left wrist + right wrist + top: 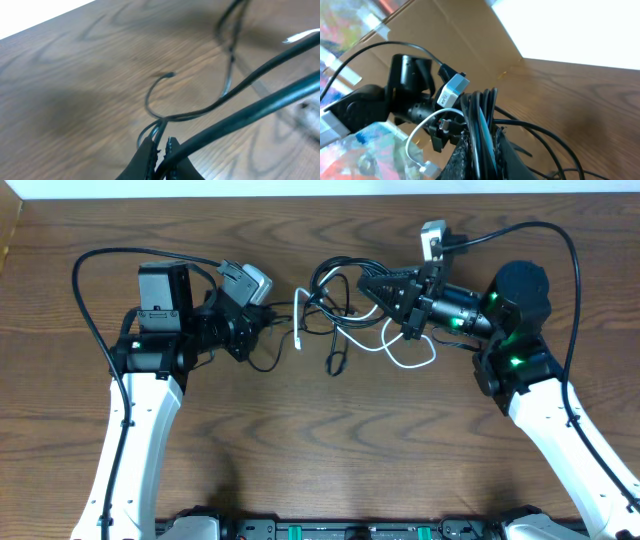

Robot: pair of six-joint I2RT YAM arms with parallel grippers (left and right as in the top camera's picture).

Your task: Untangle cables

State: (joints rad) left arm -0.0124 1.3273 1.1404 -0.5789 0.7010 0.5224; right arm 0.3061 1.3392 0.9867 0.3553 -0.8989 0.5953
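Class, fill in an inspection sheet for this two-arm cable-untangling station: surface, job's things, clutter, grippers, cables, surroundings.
Surface: wooden table, brown grain.
Job's things: black cables and a white cable, tangled mid-table between the arms.
Clutter: nothing seen.
Grippers: left gripper shut on a thin black cable; right gripper shut on a bunch of the black cables.
Cables: thick black arm leads loop off both arms.
Surroundings: cardboard beyond the table, seen in the right wrist view.
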